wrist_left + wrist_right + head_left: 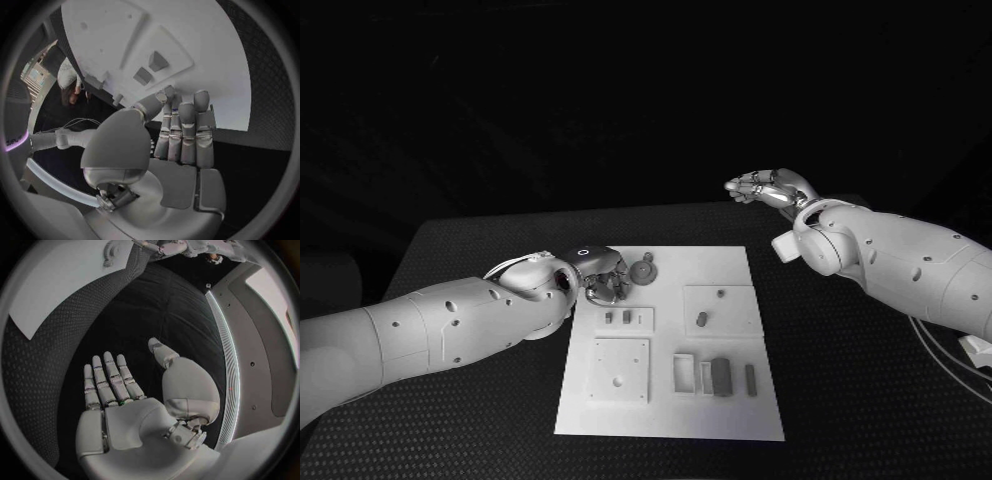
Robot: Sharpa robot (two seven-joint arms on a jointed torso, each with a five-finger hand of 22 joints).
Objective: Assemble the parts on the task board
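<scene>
Most parts point(721, 376) sit loose on the board point(733, 420), so lots is left, and the left hand point(600, 276) is closed, most likely on a part, and the right hand point(769, 188) holds nothing, fingers apart.

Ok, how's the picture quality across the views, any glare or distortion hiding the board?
Head view: task board evenly lit, parts readable, surroundings dark. Left wrist view: fisheye bends the board's edges; left robot hand covers part of it. Right wrist view: right robot hand over dark table, board curved at the rim.

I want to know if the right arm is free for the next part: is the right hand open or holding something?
Open. The right hand has its fingers stretched out and apart with nothing in the palm, above the black table.
</scene>
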